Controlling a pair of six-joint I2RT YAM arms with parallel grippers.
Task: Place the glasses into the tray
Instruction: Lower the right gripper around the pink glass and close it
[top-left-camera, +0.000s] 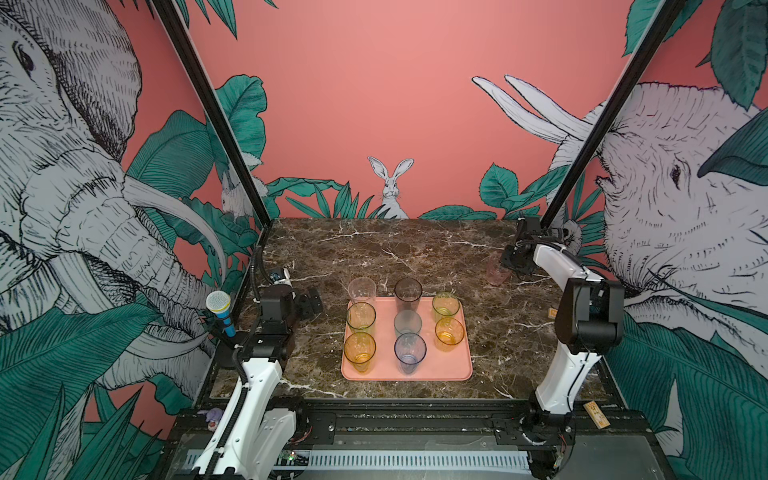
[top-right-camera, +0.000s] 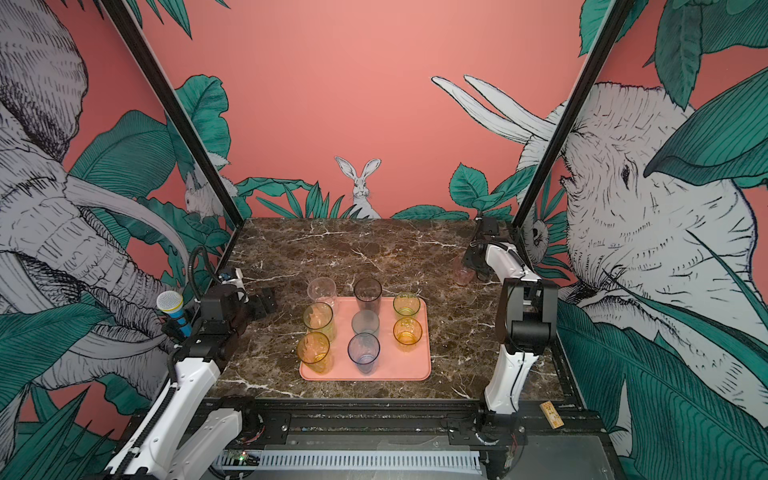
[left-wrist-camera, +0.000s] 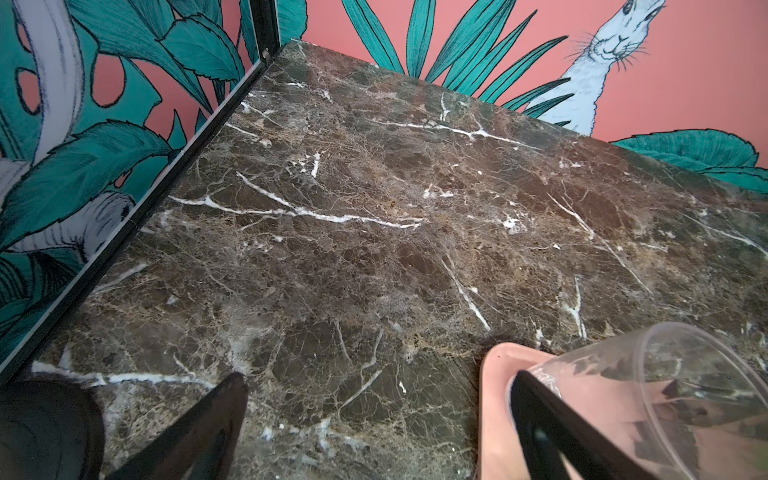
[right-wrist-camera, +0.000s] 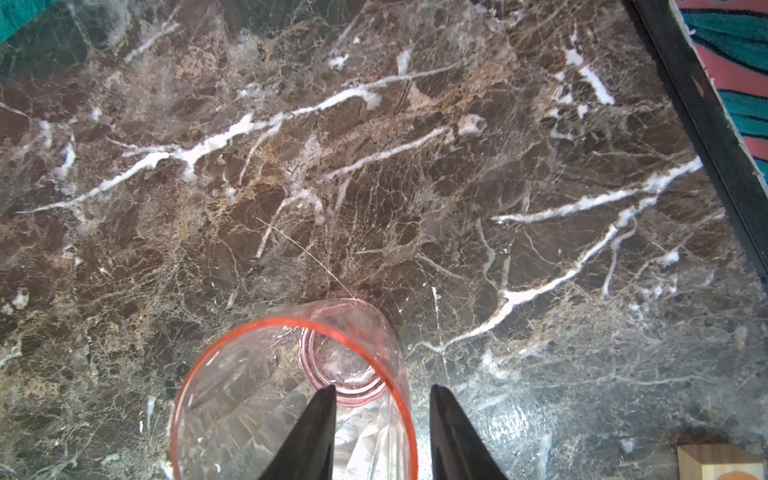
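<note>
Right wrist view | right gripper (right-wrist-camera: 381, 390) half-spread astride the pink glass (right-wrist-camera: 249, 395) rim, not yet pinching | glass upright, far right on table (top-left-camera: 415, 249), well apart from tray (top-left-camera: 451, 368) | risk: thin-wall pinch may tilt or slip it | left gripper (left-wrist-camera: 378, 376) spread wide

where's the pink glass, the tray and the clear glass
pink glass (right-wrist-camera: 249, 395), right wrist view, inner wall
tray (top-left-camera: 446, 363), in a top view, bare floor
clear glass (top-left-camera: 361, 296), in a top view, side wall
</note>
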